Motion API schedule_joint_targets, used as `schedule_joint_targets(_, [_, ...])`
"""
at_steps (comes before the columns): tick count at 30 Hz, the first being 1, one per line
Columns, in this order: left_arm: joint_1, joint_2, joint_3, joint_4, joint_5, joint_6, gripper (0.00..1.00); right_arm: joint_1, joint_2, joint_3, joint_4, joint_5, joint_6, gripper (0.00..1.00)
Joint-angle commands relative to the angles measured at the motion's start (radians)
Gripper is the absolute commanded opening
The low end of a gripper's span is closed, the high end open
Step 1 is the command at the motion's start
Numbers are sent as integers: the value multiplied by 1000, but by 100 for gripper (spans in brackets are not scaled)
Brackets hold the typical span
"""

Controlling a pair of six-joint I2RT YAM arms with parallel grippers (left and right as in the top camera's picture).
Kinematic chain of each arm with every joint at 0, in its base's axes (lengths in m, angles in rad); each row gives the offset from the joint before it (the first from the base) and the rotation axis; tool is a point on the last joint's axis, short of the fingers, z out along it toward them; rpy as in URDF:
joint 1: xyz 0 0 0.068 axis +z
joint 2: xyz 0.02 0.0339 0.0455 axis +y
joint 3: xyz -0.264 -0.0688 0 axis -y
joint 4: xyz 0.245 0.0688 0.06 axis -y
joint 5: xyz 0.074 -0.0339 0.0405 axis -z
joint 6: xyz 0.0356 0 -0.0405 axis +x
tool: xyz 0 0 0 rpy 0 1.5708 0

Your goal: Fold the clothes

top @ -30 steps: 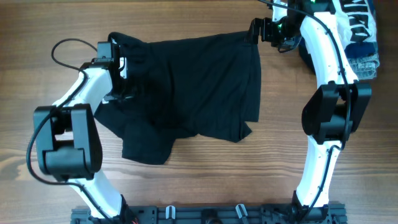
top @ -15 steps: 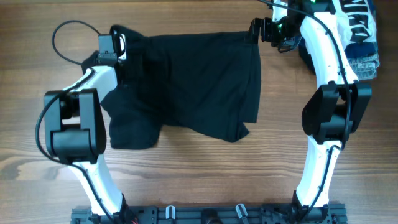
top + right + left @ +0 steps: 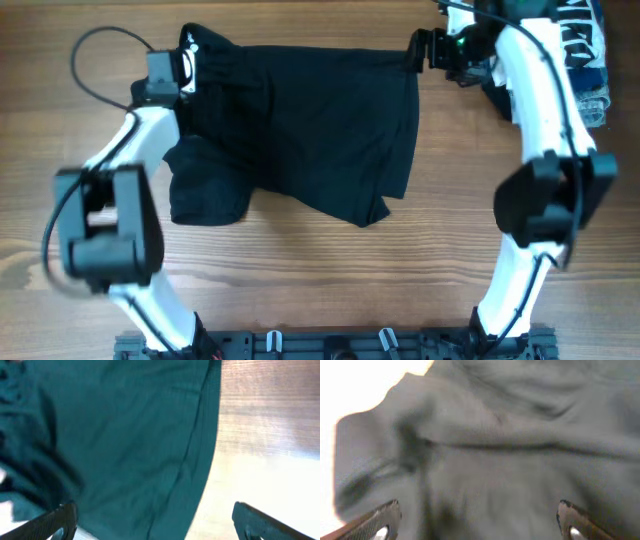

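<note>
A pair of black shorts [image 3: 300,125] lies spread on the wooden table [image 3: 300,280]. One leg [image 3: 205,195] hangs toward the front left. My left gripper [image 3: 188,62] is at the far-left corner of the shorts. In the left wrist view its fingers [image 3: 477,522] are wide apart, with dark cloth [image 3: 510,460] filling the space between them. My right gripper [image 3: 413,50] is at the far-right corner. In the right wrist view its fingers [image 3: 152,520] are wide apart over the cloth's edge [image 3: 125,450], with bare table to the right.
A pile of white and blue clothes [image 3: 585,60] lies at the far right corner, behind the right arm. A black cable [image 3: 100,45] loops at the far left. Bare wood runs along the front of the table.
My left arm has moved toward the far edge, and the left side of the shorts, with its hanging leg, has shifted up and left with it. The right arm has barely moved.
</note>
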State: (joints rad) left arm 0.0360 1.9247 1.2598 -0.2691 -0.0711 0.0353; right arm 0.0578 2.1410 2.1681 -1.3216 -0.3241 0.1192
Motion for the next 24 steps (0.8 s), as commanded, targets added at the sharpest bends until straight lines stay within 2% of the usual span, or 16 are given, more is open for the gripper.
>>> schedule_joint_targets(1, [7,-261,12,-142,14,-80,100,55,-88,10,-123,31,68,99])
schedule_joint_targets(4, [7,-417,12,-268,66,-105,100,118,-88,5,-233,69,98,98])
schedule_joint_targets(6, [8,-536,12,-372,70,-164,100,181,-89,-11,-287,136,117,98])
schedule_joint_targets(10, [14,-647,12,-474,71,-235,100,259,-88,-84,-275,206,151,97])
schedule_joint_targets(11, [14,-669,12,-513,71,-238,100,283,-88,-138,-250,206,169,89])
schedule_joint_targets(12, [14,-670,12,-548,71,-239,100,304,-88,-211,-222,201,191,80])
schedule_joint_targets(15, [14,-653,12,-590,71,-243,100,327,-88,-320,-192,190,200,71])
schedule_joint_targets(20, [14,-612,12,-627,88,-262,100,374,-90,-485,-149,182,198,68])
schedule_joint_targets(24, [14,-576,12,-631,116,-271,100,431,-90,-549,-76,183,169,68])
